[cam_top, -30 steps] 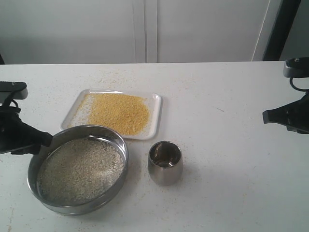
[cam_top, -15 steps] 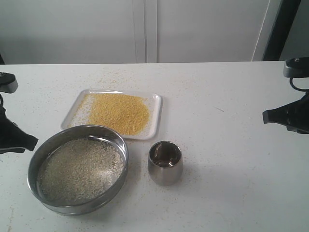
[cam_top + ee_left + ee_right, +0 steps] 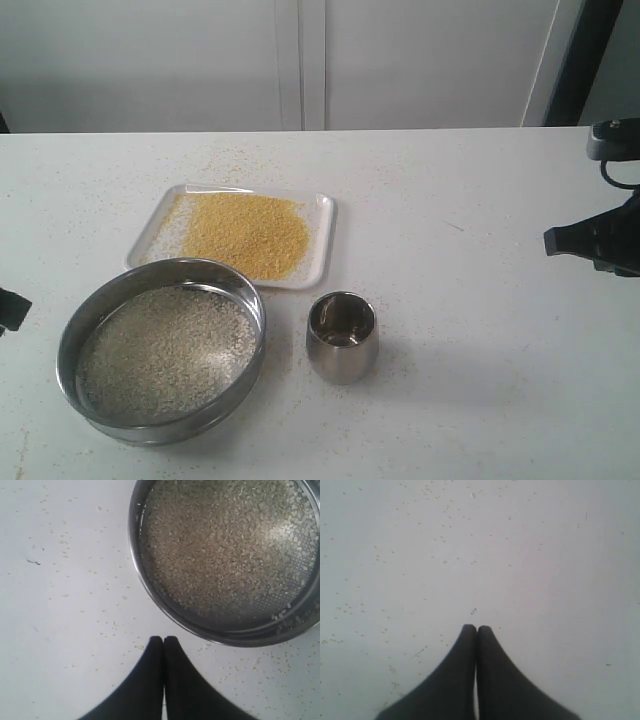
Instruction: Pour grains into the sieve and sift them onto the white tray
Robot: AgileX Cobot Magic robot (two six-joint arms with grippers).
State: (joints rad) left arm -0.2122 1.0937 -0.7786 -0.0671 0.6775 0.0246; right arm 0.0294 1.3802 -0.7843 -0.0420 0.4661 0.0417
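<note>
The sieve [image 3: 160, 350] stands on the table at the front left and holds pale whitish grains [image 3: 165, 350]; the left wrist view shows its steel wall [image 3: 165, 597] and the grains [image 3: 225, 545] inside. Behind it lies the white tray [image 3: 322, 240] with a heap of golden-yellow grains [image 3: 248, 232]. My left gripper [image 3: 163, 639] is shut and empty, a short way off the sieve's rim; only its tip [image 3: 10, 310] shows at the exterior view's left edge. My right gripper [image 3: 476, 627] is shut and empty over bare table, at the far right [image 3: 560, 240].
A small rounded steel cup [image 3: 342, 337] stands upright just right of the sieve, in front of the tray's right corner. Stray grains are scattered on the white table [image 3: 460, 330]. A wall runs behind the table's far edge.
My left gripper has drawn back leftward from the sieve's rim, now almost out of the exterior view. The sieve, tray, cup and right arm have not moved.
</note>
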